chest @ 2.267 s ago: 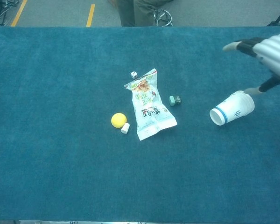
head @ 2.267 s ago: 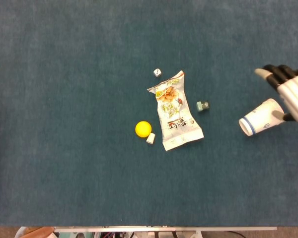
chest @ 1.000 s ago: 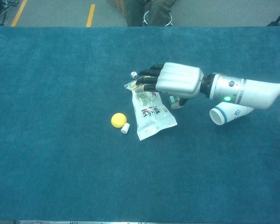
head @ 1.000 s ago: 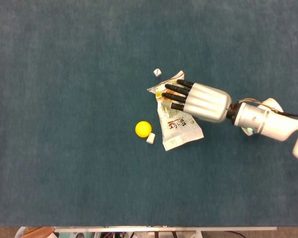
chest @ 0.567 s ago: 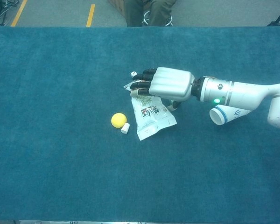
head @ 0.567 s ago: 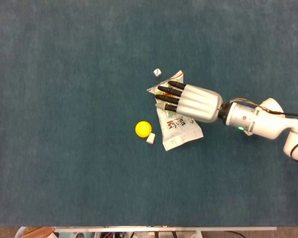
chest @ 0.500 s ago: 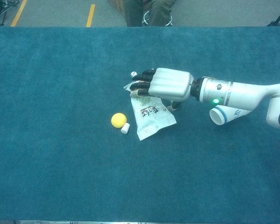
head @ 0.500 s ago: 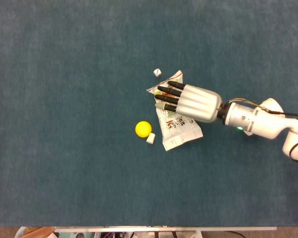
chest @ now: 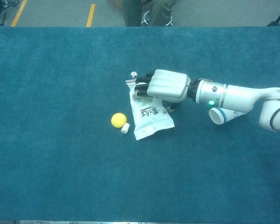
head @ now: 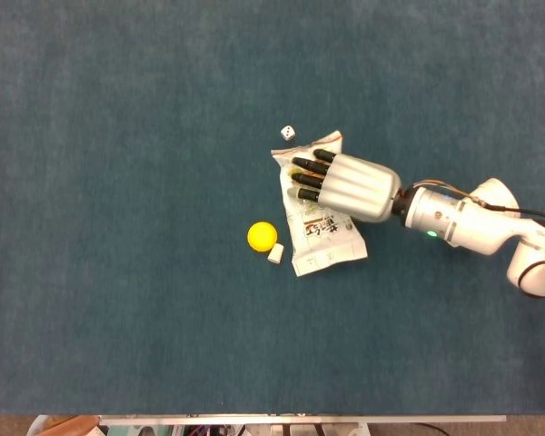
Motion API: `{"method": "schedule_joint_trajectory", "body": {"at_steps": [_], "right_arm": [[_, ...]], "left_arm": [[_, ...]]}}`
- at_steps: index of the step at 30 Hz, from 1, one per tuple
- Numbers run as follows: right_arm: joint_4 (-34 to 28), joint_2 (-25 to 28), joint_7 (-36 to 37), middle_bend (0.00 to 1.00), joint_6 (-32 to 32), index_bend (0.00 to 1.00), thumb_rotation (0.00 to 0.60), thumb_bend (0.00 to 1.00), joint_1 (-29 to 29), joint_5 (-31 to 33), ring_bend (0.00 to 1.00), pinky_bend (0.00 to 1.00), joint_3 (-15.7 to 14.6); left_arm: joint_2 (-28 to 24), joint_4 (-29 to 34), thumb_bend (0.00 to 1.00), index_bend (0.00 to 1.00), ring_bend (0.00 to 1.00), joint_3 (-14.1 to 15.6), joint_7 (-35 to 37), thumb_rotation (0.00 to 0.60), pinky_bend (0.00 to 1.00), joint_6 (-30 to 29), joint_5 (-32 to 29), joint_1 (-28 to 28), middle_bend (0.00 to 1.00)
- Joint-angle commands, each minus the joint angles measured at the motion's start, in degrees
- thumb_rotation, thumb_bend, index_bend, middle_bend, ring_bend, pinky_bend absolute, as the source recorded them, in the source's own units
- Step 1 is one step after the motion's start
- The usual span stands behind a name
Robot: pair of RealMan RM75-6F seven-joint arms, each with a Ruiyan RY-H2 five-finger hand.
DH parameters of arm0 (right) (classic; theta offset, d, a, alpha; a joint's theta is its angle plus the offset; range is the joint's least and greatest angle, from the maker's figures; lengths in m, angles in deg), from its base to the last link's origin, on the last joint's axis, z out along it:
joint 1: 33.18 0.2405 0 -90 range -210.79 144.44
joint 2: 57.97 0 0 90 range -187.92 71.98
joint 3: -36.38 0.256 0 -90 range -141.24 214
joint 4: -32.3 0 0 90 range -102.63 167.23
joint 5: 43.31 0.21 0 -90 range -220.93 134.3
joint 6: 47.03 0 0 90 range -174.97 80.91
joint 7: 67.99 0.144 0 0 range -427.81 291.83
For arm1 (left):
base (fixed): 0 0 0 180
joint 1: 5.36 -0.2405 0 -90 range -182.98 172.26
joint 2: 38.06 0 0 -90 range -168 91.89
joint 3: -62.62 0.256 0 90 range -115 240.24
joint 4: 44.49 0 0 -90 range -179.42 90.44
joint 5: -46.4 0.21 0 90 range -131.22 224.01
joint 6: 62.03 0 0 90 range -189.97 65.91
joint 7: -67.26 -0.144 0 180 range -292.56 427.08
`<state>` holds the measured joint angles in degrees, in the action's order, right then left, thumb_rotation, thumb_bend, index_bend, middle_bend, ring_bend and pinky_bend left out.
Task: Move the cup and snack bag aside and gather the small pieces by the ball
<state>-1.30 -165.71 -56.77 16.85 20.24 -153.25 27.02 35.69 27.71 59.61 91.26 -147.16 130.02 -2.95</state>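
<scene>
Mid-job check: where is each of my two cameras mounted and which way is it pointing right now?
Head view: high above, looking almost straight down on the blue carpeted table; the right hand lies on the printed white snack bag.
Chest view: lower, tilted forward across the table toward the floor beyond; same right hand, and the white paper cup partly behind the forearm.
Both share the yellow ball, small white die, bag and right hand.

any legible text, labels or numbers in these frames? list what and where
None can be read out.
Snack bag: dark printed characters on the front, too small and blurred to read; the right hand covers its upper part.
Cup: blue rim band, mostly hidden by the arm, no readable print.
Die: dark pips, count unclear.
</scene>
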Motion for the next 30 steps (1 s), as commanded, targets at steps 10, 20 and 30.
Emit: {"method": "schedule_joint_trajectory", "body": {"at_steps": [10, 20, 30], "right_arm": [[8.3, -5.2, 3.4, 0.60, 5.7, 0.63, 0.600, 0.00, -2.0, 2.1, 0.48, 0.57, 0.8], [9.8, -5.4, 5.1, 0.66, 9.3, 0.70, 0.600, 0.00, -2.3, 4.1, 0.54, 0.62, 2.1], [1.4, 0.7, 2.4, 0.66, 16.5, 0.70, 0.600, 0.00, -3.2, 6.1, 0.54, 0.62, 4.8]], "left_arm": [[0.0, 0.1, 0.31, 0.55, 0.33, -0.1, 0.1, 0.600, 0.50, 0.0, 0.0, -0.1, 0.50], [0.0, -0.2, 0.31, 0.55, 0.33, -0.3, 0.5, 0.600, 0.50, 0.1, 0.0, -0.1, 0.50], [-0.7, 1.4, 0.31, 0.55, 0.34, -0.6, -1.1, 0.600, 0.50, -0.3, 0.4, 0.3, 0.50]]}}
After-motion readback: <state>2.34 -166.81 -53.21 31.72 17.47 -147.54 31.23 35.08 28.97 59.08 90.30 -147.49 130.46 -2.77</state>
